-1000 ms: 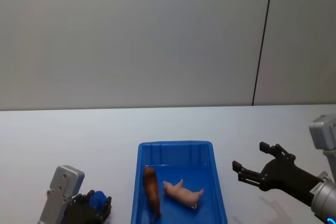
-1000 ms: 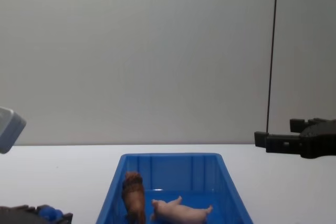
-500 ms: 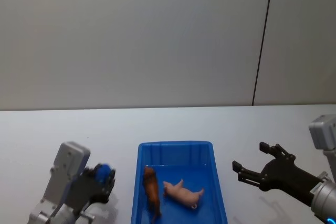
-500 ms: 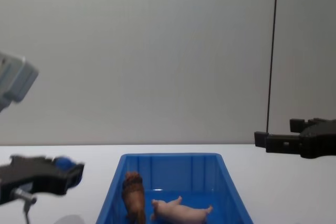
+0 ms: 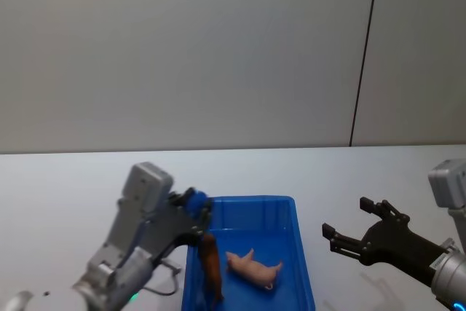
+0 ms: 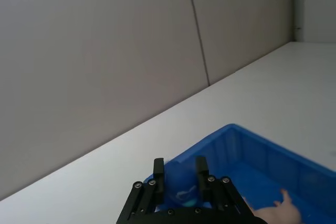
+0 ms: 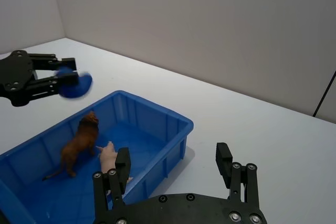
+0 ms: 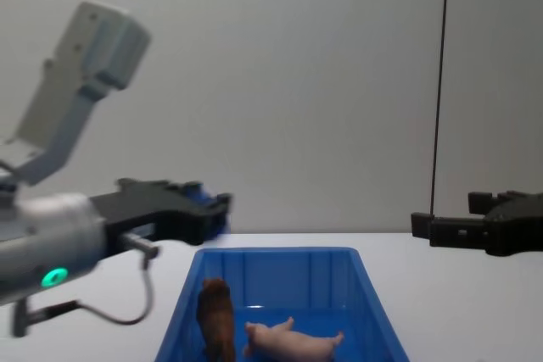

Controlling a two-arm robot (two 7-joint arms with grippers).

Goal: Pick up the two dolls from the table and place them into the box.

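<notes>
The brown lion (image 5: pixel 210 264) and the pale pink pig (image 5: pixel 253 268) lie side by side on the floor of the blue box (image 5: pixel 244 199). In the right wrist view the lion (image 7: pixel 79 142) is on the left and the pig (image 7: pixel 107 153) is partly behind my fingers. My left gripper (image 5: pixel 195 205) hovers over the box's far left corner, shut on a small blue toy (image 5: pixel 193 200). The chest view shows this left gripper (image 8: pixel 216 209) above the box rim (image 8: pixel 280 252). To the right of the box, my right gripper (image 5: pixel 346 216) is held open and empty above the table.
The white table (image 5: pixel 73 180) runs to a plain grey wall behind. A dark vertical seam (image 5: pixel 364 56) marks the wall at the right. Bare tabletop lies on both sides of the box.
My left arm has lifted from the table at the lower left and swung up and right to the box's corner, carrying the blue toy. The right arm has not moved.
</notes>
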